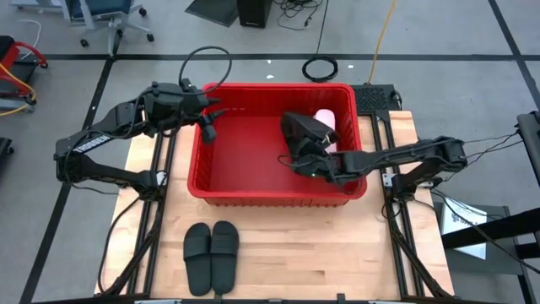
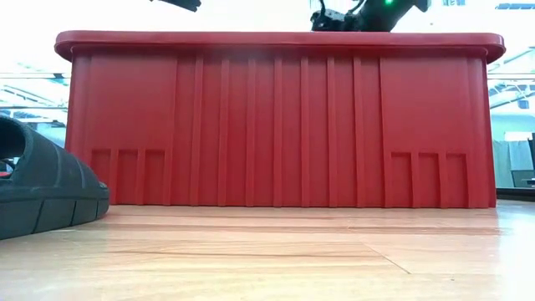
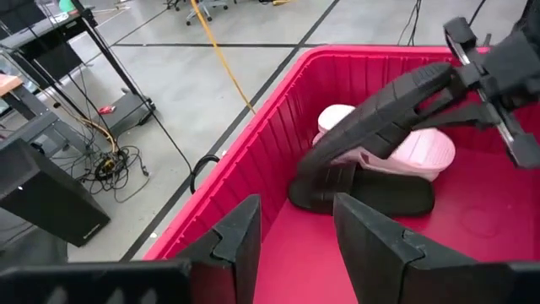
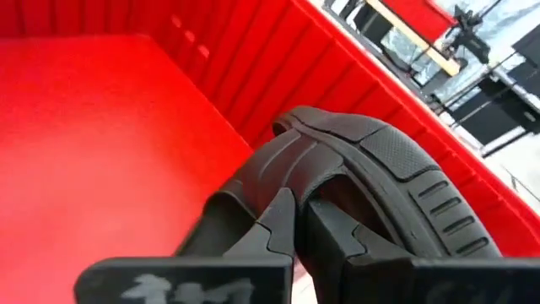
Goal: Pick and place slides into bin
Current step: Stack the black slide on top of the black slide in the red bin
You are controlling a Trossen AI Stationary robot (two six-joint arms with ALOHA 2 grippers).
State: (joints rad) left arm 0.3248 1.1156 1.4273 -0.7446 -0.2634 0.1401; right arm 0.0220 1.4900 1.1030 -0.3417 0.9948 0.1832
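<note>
The red bin (image 1: pixel 274 190) stands mid-table. Inside it at the far right lie pale pink slides (image 3: pixel 413 152) and a black slide (image 3: pixel 380 196) on the floor. My right gripper (image 4: pixel 299 221) reaches in from the right, shut on another black slide (image 1: pixel 302 128), which hangs tilted above them (image 3: pixel 380 110). My left gripper (image 3: pixel 295 241) hovers open over the bin's far left corner (image 1: pixel 207 118) with nothing between its fingers. Two black slides (image 1: pixel 211 253) lie side by side, soles down, on the table near the front edge. My right gripper pinches the black slide's strap (image 4: pixel 295 181) at its edge between its two fingers. They come from the table's right, slanting slightly down. The slide is tilted inside the bin, its far end lower (image 3: pixel 316 160); whether that end touches the slides beneath, I cannot tell.
The bin's tall ribbed front wall (image 2: pixel 276 125) fills the low view, with one black slide (image 2: pixel 42 192) before it at the left. Bare wooden tabletop (image 1: pixel 337 253) lies in front of the bin. Cables and chairs sit on the floor beyond the table.
</note>
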